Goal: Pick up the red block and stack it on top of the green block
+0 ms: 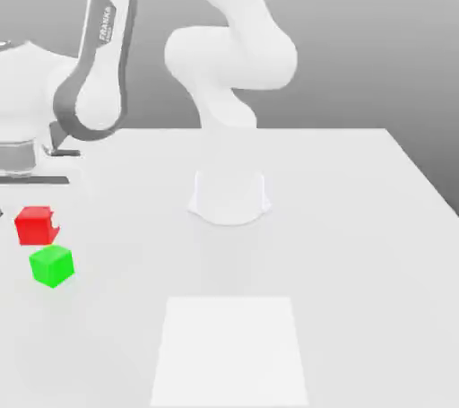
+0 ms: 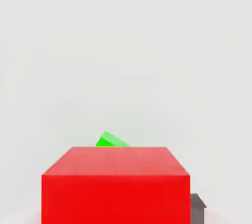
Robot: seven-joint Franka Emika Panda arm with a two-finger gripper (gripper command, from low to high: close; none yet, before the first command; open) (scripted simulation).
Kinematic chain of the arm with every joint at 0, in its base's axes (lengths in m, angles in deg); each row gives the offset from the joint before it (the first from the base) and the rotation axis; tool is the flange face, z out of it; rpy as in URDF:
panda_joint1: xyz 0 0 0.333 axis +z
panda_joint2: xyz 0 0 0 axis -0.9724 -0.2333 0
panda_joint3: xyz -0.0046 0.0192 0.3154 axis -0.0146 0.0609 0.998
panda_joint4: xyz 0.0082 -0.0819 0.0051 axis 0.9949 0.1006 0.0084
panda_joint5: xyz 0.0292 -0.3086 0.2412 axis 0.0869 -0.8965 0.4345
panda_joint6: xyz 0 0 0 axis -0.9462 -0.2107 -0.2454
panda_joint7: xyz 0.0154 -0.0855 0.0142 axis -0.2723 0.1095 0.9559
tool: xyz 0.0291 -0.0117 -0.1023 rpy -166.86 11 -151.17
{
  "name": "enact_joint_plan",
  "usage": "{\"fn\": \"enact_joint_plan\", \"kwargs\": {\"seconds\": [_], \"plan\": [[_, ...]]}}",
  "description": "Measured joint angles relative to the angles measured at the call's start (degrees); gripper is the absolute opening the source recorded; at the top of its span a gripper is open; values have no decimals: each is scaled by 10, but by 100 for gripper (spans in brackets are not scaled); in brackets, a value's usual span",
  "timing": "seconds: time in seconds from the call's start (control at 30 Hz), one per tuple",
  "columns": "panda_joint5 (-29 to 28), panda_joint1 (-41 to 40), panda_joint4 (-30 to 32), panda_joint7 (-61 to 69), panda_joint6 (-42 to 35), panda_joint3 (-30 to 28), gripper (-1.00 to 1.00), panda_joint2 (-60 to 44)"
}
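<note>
Both views sharing red block (image 1: 36,225)

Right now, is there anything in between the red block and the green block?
No. In the exterior view the red block and the green block sit close together, with nothing between them.

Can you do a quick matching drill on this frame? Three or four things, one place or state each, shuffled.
Things:
1. red block
2. green block
3. arm base
4. white square patch

Places:
A. middle of the table
B. on the table, just in front of the red one
C. near table edge, front centre
D. at the exterior view's left, under the hand

Pairs: 1-D, 2-B, 3-A, 4-C
</note>
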Motion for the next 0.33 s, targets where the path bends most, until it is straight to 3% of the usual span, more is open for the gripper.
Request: {"fn": "enact_joint_plan", "kwargs": {"seconds": [0.27, 0.3, 0.33], "plan": [[82, -15, -3, 60, 28, 35, -100, -55], [90, -18, -3, 66, 31, 40, 100, -62], [90, -18, -3, 66, 31, 40, 100, -62]]}}
